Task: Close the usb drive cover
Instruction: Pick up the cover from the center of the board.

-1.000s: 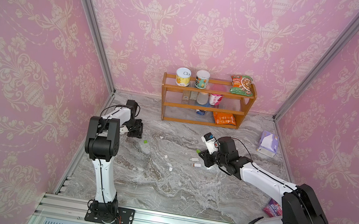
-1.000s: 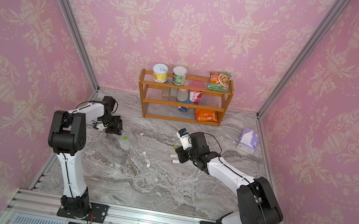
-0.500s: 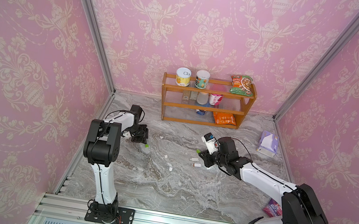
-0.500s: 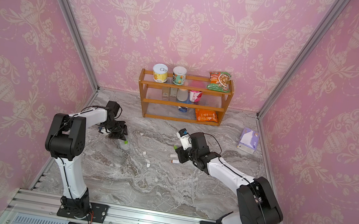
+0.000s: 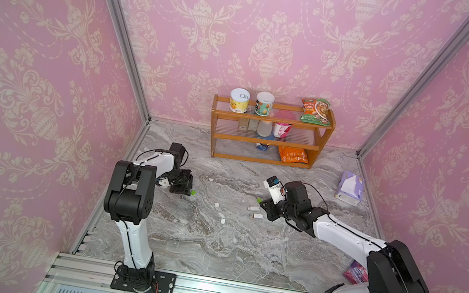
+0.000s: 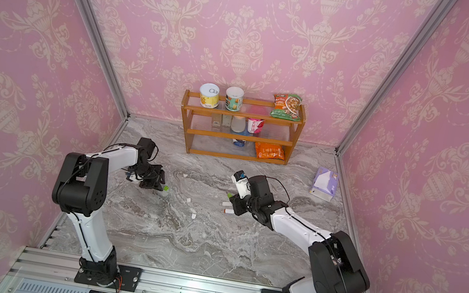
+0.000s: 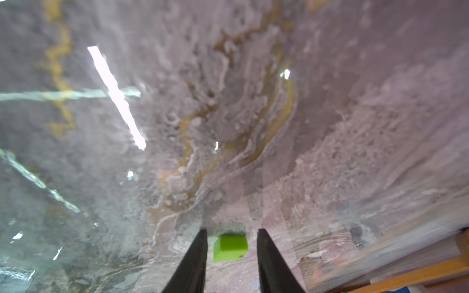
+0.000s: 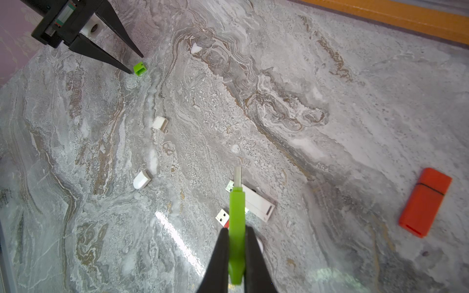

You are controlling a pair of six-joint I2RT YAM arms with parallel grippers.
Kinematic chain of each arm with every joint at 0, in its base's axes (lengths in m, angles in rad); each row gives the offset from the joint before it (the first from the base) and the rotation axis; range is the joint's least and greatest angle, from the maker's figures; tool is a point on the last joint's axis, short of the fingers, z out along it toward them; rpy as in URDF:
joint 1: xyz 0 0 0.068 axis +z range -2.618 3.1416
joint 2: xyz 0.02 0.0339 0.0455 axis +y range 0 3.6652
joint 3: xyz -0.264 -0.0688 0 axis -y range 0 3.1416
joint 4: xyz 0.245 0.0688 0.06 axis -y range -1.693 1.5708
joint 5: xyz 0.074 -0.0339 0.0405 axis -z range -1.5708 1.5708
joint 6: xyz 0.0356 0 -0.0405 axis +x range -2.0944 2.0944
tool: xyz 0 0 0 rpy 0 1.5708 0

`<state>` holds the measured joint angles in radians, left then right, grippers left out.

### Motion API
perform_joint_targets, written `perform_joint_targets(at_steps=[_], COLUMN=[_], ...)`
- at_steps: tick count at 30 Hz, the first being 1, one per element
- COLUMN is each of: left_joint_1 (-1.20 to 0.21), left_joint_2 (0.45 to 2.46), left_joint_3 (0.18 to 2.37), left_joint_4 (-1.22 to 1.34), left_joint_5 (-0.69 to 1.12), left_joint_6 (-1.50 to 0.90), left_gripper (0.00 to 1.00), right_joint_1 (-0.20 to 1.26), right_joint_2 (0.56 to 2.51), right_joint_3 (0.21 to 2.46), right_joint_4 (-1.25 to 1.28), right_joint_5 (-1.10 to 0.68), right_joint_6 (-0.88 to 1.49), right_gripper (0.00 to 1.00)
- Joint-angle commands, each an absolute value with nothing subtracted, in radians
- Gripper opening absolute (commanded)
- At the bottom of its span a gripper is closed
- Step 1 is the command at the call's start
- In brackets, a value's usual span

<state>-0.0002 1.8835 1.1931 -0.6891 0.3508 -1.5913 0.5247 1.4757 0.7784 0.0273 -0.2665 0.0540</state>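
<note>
Now fetching green cap [image 7: 229,247] off the counter [image 5: 210,246] with left tool [image 7: 229,232], spread astride it, seemingly not touching. Pinching green drive [image 8: 237,215] in right tool [image 8: 236,229], plug [image 8: 237,175] bare. Next: grip cap, align.

The grey marbled table [image 5: 210,246] carries a wooden shelf [image 5: 256,160] at its back edge, a purple tissue box [image 5: 349,188] near the right wall and a pink packet [image 5: 355,272] nearer the front. Mid-table lie a green cap [image 5: 193,192], a white cap [image 5: 216,205], a second white cap [image 5: 222,220] and a white drive [image 8: 256,203]. An orange drive [image 8: 425,201] lies apart from them.
</note>
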Motion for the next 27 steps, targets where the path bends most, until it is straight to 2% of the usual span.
perform_joint_targets(at_steps=[1, 11, 27], left_joint_1=[-0.015, -0.017, -0.041], left_joint_2=[1.897, 1.961, 1.983], left_joint_3=[1.14, 1.295, 1.334], left_joint_4=[-0.743, -0.822, -0.901], left_joint_5=[0.293, 0.291, 0.279], left_joint_6=[-1.615, -1.506, -1.445], left_gripper=[0.35, 0.41, 0.44], right_joint_1=[0.52, 0.52, 0.52], right_joint_2=[1.463, 1.456, 1.457], right_joint_3=[0.763, 0.748, 0.727], right_joint_4=[0.048, 0.053, 0.096], right_joint_5=[-0.286, -0.284, -0.297], right_joint_6=[0.071, 0.075, 0.084], right_gripper=[0.0, 0.0, 0.0])
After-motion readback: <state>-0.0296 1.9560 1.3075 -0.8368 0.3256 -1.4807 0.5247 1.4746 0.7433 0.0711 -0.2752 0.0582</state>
